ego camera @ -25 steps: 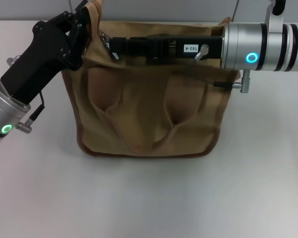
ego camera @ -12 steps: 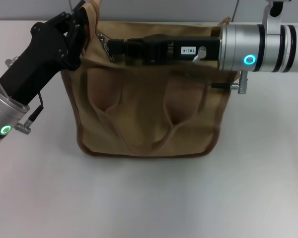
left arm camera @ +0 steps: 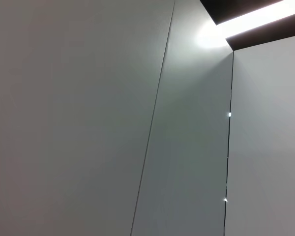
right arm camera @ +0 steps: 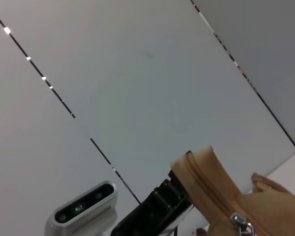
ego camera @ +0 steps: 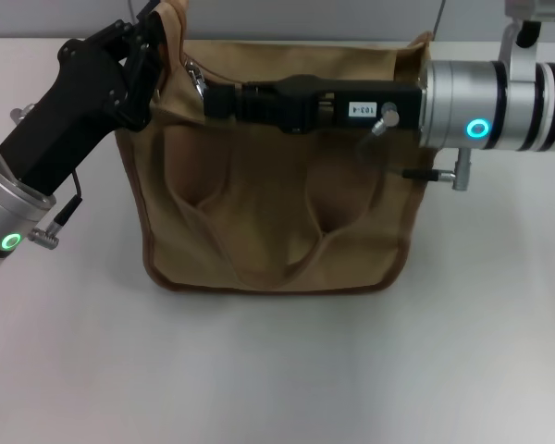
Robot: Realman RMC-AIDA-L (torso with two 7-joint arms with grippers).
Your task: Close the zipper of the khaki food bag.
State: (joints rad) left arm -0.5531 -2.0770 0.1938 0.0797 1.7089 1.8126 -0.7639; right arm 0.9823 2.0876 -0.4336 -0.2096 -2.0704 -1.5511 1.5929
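R end effector (ego camera: 206, 98) shifted right, L end effector (ego camera: 153, 42) pinching bag (ego camera: 277, 222) corner.

A plain white table (ego camera: 277, 370) fills the head view from nine o'clock round through six to three, matte and evenly lit. Behind it, along twelve o'clock, runs a band of pale grey wall (ego camera: 305, 18). The left wrist view shows grey wall panels (left arm camera: 78, 118) with thin seams between them, and a bright strip light (left arm camera: 246, 17) at about one o'clock.
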